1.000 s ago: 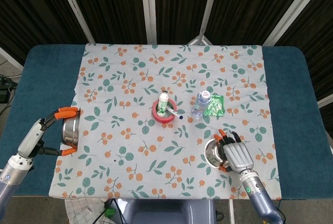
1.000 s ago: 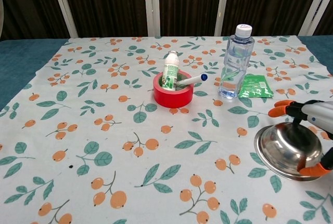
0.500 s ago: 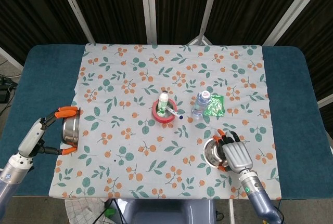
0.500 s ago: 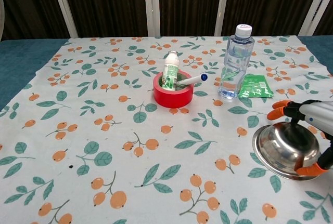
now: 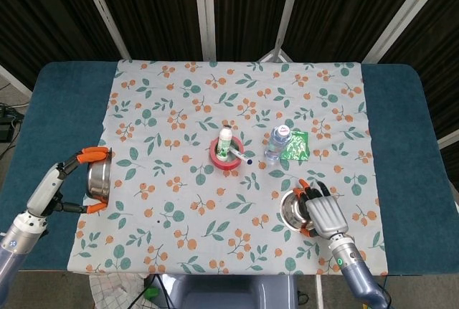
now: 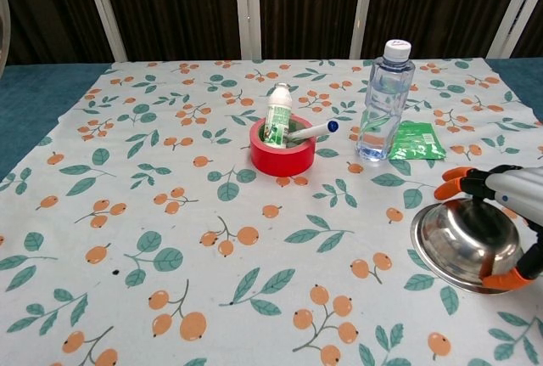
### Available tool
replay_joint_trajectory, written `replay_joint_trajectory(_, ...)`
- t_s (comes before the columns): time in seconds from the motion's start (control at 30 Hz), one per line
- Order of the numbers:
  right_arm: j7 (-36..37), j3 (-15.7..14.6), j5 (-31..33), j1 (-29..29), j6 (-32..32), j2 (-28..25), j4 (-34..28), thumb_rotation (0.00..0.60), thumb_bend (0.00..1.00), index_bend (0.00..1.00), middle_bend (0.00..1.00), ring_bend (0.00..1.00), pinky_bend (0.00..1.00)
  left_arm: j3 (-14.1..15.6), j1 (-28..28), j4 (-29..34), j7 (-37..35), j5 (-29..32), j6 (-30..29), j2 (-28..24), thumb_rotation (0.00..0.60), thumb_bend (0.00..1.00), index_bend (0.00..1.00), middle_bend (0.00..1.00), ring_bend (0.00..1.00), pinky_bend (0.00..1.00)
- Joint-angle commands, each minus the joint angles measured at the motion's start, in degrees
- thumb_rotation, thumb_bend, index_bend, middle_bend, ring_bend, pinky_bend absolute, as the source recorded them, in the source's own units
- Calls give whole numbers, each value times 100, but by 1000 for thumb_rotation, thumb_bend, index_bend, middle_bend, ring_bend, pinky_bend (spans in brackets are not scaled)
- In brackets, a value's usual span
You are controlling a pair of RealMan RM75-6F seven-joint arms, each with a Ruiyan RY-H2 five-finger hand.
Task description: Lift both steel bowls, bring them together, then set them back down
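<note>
One steel bowl (image 5: 97, 178) is tipped on its side at the cloth's left edge, held between the orange-tipped fingers of my left hand (image 5: 66, 180). A sliver of its rim shows at the chest view's top left corner (image 6: 2, 18). The second steel bowl (image 5: 293, 209) (image 6: 463, 241) is at the front right, tilted toward the centre. My right hand (image 5: 323, 211) (image 6: 506, 213) grips it, with fingers over the far rim and the thumb at the near rim. This bowl touches the cloth.
A red tape roll (image 5: 227, 155) (image 6: 282, 156) with a small white bottle and a marker in it stands mid-table. A clear water bottle (image 6: 378, 113) and a green packet (image 6: 417, 140) lie right of it. The floral cloth (image 5: 179, 108) covers a blue table.
My right hand has shifted the right bowl slightly left and tilted it a little more. The left hand with its bowl has drifted a touch down and right.
</note>
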State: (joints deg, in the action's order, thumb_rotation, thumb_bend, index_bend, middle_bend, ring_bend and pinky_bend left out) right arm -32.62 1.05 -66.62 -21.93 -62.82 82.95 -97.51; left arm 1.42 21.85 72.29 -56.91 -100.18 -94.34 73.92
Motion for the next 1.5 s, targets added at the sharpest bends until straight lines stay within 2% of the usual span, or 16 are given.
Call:
replay_joint_trajectory(0.03,-44,-16,10,-17,-12,2,-5,600,166,260,127,265,101,-4,-9,1,1,5,-12,-5,600,71,273,260,199,314)
replay_joint_trajectory(0.17,-24,-47,-32,-21,-40,47,22,600,165,317,204,327,111,-20,-24,20,-3,32,-24,-14,600,71,273,260,199,314)
replay_joint_trajectory(0.37,-1,-78,-33,-48,-6,94,74,600,166,378,249,376,119,-38,-36,46,45,51,-27,-35,600,70,273,260,199,314)
replay_joint_trajectory(0.63,27,-104,-117,-54,-60,117,77,600,166,470,280,402,147,-52,-51,79,99,65,-22,-52,600,70,274,260,199,314)
replay_joint_trajectory(0.77,231,-70,-310,-23,-197,87,34,600,166,509,286,408,151,-37,-47,106,145,53,17,-68,600,70,273,260,199,314)
replay_joint_trajectory(0.93,724,66,-477,-24,-253,-153,-220,600,166,510,286,408,151,8,-25,178,197,-4,84,-94,600,71,273,260,199,314)
replay_joint_trajectory(1.1,1400,307,-654,-24,-359,-487,-463,600,165,510,286,408,151,97,20,264,-6,-118,134,-151,600,71,273,260,199,314)
replay_joint_trajectory(1.37,3171,775,-968,2,-489,-1028,-575,600,165,514,286,408,151,219,100,286,-422,-259,194,-125,600,71,273,261,199,314)
replay_joint_trajectory(1.4,3759,955,-1021,7,-555,-1119,-608,600,165,517,286,408,151,205,109,273,-546,-249,170,-76,600,71,273,261,199,314)
replay_joint_trajectory(1.5,5142,1075,-1356,-34,-424,-1397,-526,600,166,526,286,408,151,187,122,157,-694,-230,138,9,600,71,273,261,199,314)
